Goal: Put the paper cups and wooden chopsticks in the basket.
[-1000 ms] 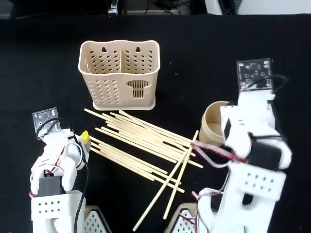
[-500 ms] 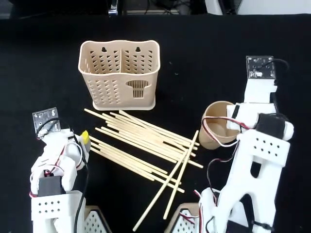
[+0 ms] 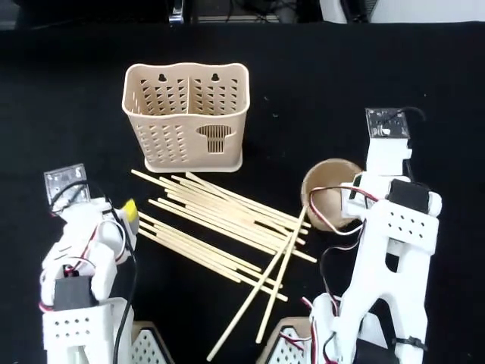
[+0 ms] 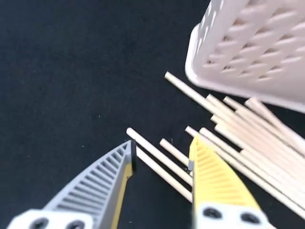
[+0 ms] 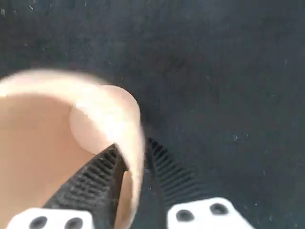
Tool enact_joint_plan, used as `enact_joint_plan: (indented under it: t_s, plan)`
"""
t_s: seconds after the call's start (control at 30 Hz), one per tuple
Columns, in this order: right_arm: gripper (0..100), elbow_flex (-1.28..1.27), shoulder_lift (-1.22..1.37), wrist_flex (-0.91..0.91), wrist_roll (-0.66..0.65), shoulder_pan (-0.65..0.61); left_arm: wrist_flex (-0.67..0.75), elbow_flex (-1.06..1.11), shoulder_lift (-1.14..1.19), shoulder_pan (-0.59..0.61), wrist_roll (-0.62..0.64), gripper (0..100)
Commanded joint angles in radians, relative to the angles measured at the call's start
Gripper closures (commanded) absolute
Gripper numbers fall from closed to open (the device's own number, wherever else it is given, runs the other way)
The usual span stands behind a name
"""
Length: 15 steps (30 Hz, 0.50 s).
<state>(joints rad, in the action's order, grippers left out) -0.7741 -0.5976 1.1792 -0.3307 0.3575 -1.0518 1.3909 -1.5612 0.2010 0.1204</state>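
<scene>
A tan paper cup [image 3: 327, 194] hangs tilted at the right end of the chopstick pile, its rim wall [image 5: 128, 124] pinched in my right gripper [image 5: 136, 149], which is shut on it with one finger inside. Several wooden chopsticks [image 3: 227, 224] lie fanned across the middle of the black table. The beige slotted basket [image 3: 186, 114] stands upright behind them and holds nothing I can see. My left gripper [image 4: 159, 148] is open low over the left ends of the chopsticks [image 4: 162, 164], a grey finger on one side and a yellow finger [image 3: 131, 212] on the other.
The basket's base corner [image 4: 248, 52] sits close beyond the left gripper. Two chopsticks [image 3: 265, 292] lie crossed over the pile and reach toward the front edge between the arm bases. Bare black cloth [image 3: 68, 114] spreads to the left of the basket and at the far right.
The right arm has come down onto the cup, tilted it and carried it a little to the left. The left arm has risen slightly.
</scene>
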Motion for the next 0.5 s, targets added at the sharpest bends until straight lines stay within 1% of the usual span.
enact_joint_plan:
  t_s: [0.0, 0.07, 0.13, 0.23, 0.37, 0.47]
  plan:
    - [98.6, 0.027, -0.002, -0.015, -0.014, -0.009, -0.064, -0.174, 0.005, 0.005, -0.103, 80]
    - [98.6, 0.036, -0.027, -0.009, -0.008, -0.009, -0.092, -0.257, 0.044, 0.013, -0.176, 80]
    - [98.6, 0.051, -0.082, 0.008, -0.006, -0.009, -0.124, -0.364, 0.123, 0.016, -0.218, 80]
    - [98.6, 0.113, -0.208, 0.081, -0.005, -0.014, -0.196, -0.584, 0.316, 0.013, -0.219, 80]
    - [98.6, 0.272, -0.366, 0.207, -0.005, -0.017, -0.331, -0.963, 0.654, 0.013, -0.219, 80]
    - [98.6, 0.409, -0.401, 0.259, -0.005, -0.018, -0.445, -1.290, 0.872, 0.013, -0.219, 80]
